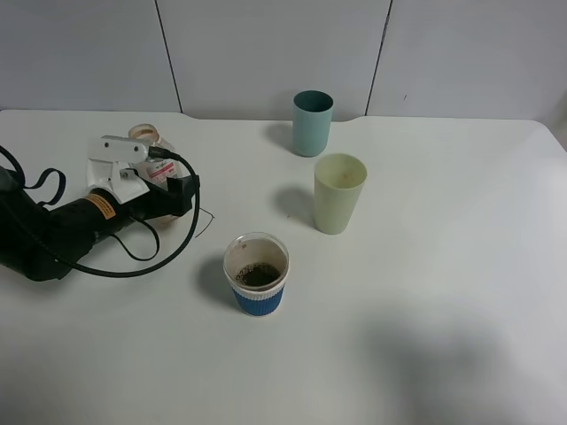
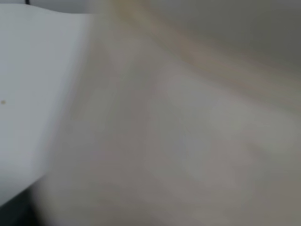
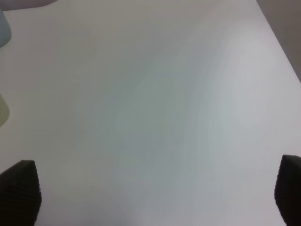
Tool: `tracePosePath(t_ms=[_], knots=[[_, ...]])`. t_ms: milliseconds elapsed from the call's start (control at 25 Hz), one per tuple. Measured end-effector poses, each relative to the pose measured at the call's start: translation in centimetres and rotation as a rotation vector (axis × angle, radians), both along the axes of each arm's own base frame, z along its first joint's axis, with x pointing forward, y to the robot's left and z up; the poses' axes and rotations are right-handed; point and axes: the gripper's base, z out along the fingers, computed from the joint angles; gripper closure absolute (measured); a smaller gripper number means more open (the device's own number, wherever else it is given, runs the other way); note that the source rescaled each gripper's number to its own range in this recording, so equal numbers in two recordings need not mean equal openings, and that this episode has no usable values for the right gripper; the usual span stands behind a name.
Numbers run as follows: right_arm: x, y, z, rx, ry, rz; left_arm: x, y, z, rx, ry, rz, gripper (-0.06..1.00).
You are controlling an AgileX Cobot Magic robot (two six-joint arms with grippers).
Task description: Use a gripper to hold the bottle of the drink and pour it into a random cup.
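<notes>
Cup point(image 1: 257, 274) with the blue sleeve sits nearest, middle of the table point(image 1: 425, 336), dark drink already in it. Farther back on the left, my left gripper point(image 1: 146, 173) is around the bottle of the drink point(image 1: 152, 152); can't tell if the jaws are gripping or slack. My right pincer point(image 3: 155, 193) is spread wide over bare table. Bottle's probably light, thin, squashy plastic with no cap, so I'd grab mid-body on the label, gently.

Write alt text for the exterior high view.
On a white table, the left gripper stands around a small labelled bottle at the left. A blue-sleeved paper cup holding dark liquid sits near the middle, with a pale green cup and a teal cup behind it.
</notes>
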Motion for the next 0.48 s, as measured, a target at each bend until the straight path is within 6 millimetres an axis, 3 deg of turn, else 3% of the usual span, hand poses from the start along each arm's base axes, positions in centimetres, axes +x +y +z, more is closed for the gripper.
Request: tracePosePath(t_ms=[480], knots=[[0.0, 0.0, 0.0, 0.000, 0.000, 0.000, -1.9, 0.9, 3.2, 0.004, -0.066, 0.041, 0.28]])
